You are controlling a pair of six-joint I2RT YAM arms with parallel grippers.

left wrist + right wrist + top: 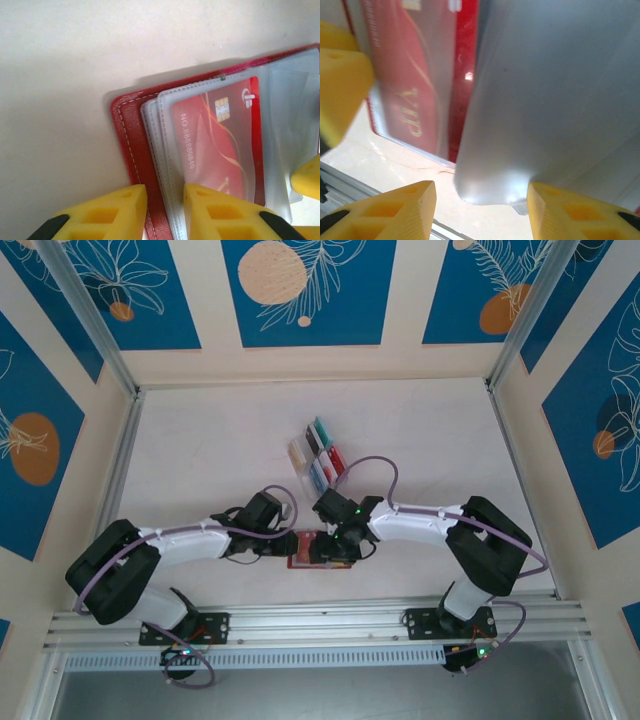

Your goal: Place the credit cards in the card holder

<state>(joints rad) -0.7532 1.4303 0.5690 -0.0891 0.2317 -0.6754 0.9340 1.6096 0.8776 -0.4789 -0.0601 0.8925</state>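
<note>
card holder [300,558]: laid open on table [220,460], near the near edge, between the two arms; red cover and clear sleeves [155,130] are seen in the left wrist view.
red card [220,145]: seated in one sleeve; chip and printed number are read through the plastic.
credit cards [320,440]: stood in clear rack [338,480], farther out than the holder and apart from it; teal, red, beige and blue are made out.
left gripper [165,192]: jaws set narrow; the cover's left edge and the sleeve edges are taken between the fingers [105,215]; whether they are pinched cannot be told.
right gripper [481,187]: jaws set wide; loose clear sleeve [545,100] is hung between the pads, clear of the left pad, close to the right one; nothing is seen to be gripped.
</note>
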